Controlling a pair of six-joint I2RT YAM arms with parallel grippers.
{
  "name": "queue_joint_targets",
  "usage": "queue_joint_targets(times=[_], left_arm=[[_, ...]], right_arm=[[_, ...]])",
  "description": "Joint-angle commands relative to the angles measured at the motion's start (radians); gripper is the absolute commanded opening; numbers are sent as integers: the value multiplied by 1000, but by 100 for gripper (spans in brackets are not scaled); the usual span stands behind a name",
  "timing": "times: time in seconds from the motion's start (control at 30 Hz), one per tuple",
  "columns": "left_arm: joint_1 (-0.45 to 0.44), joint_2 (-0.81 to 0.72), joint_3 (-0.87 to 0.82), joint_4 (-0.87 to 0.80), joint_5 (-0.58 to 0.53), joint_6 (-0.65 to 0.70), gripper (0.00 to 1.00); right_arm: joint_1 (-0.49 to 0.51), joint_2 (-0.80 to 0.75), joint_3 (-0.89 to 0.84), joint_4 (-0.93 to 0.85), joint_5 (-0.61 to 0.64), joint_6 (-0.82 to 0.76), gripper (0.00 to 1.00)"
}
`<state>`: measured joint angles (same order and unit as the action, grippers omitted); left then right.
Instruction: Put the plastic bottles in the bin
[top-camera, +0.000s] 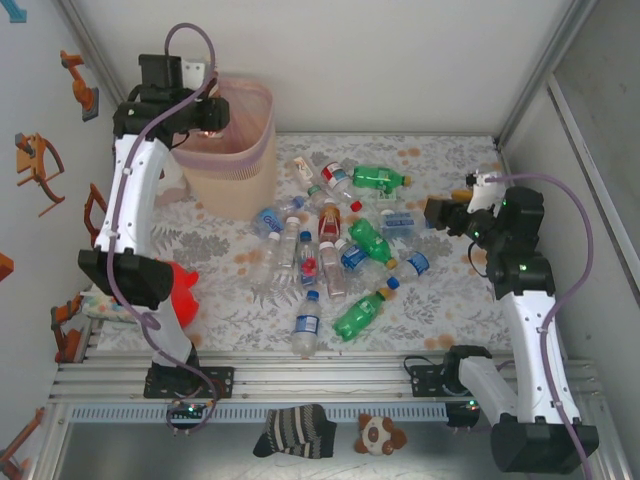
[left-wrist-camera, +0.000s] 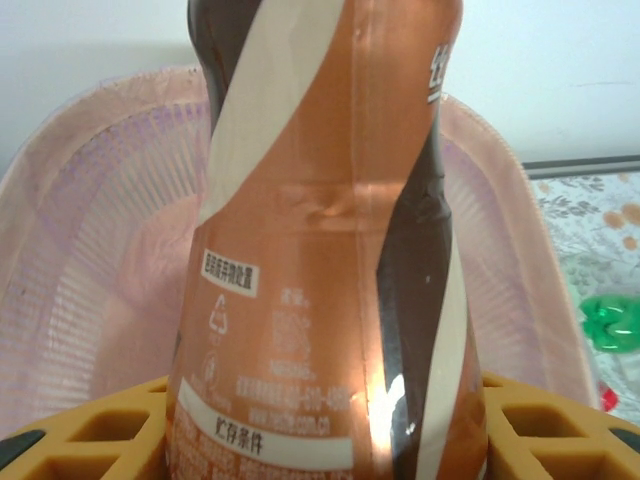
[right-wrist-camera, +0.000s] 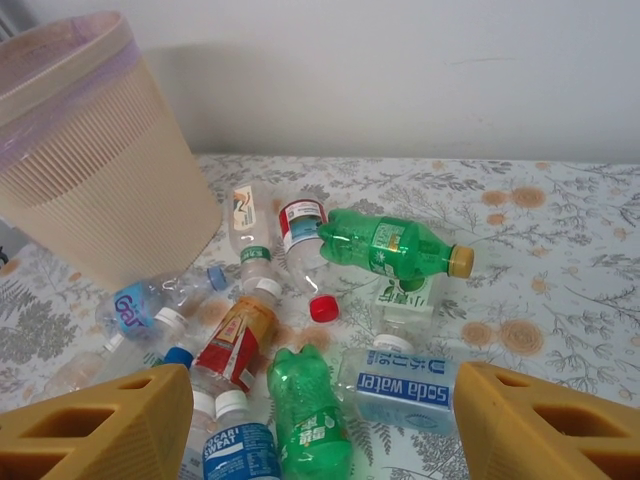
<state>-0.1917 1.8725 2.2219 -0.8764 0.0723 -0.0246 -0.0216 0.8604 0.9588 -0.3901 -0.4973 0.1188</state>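
1. Left gripper (top-camera: 207, 116) is pinching an amber bottle (left-wrist-camera: 330, 250). Its yellow fingers (left-wrist-camera: 100, 432) press in on both sides of the bottle's lower end. The bottle carries a brown, copper and cream label.
2. The held bottle hangs over the mouth of the bin (top-camera: 245, 175). In the left wrist view the pink-lined inside of the bin (left-wrist-camera: 90, 220) lies directly behind it. I cannot tell whether the bottle touches the bag.
3. The bin is beige and ribbed, with a translucent pink bag folded over its rim. It stands at the far left of the floral table cover (top-camera: 450, 300), just beside the heap.
4. Right gripper (top-camera: 437, 213) has its jaws spread with nothing between them. It hovers at the right edge of the heap, and in its own wrist view (right-wrist-camera: 320, 430) it looks down on it.
5. The plastic bottles (top-camera: 335, 245) lie loose mid-table, between the bin and the right arm, mostly on their sides, many touching.
6. Noted in the heap:
   - a green bottle (right-wrist-camera: 390, 245) with a yellow cap, on the far side
   - a soda water bottle (right-wrist-camera: 405, 385) near the right fingers
   - a red-labelled bottle (right-wrist-camera: 235, 345)
   - a clear bottle (right-wrist-camera: 150, 300) lying against the bin's base
7. A red plush toy (top-camera: 180, 288) sits beside the left arm. A striped sock (top-camera: 295, 430) and a small plush dog (top-camera: 380, 435) lie on the near ledge.
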Motion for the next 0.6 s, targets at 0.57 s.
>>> queue_joint_targets(times=[0.57], left_arm=[[42, 287, 55, 35, -51, 137, 49]], right_arm=[[8, -27, 21, -36, 51, -30, 69]])
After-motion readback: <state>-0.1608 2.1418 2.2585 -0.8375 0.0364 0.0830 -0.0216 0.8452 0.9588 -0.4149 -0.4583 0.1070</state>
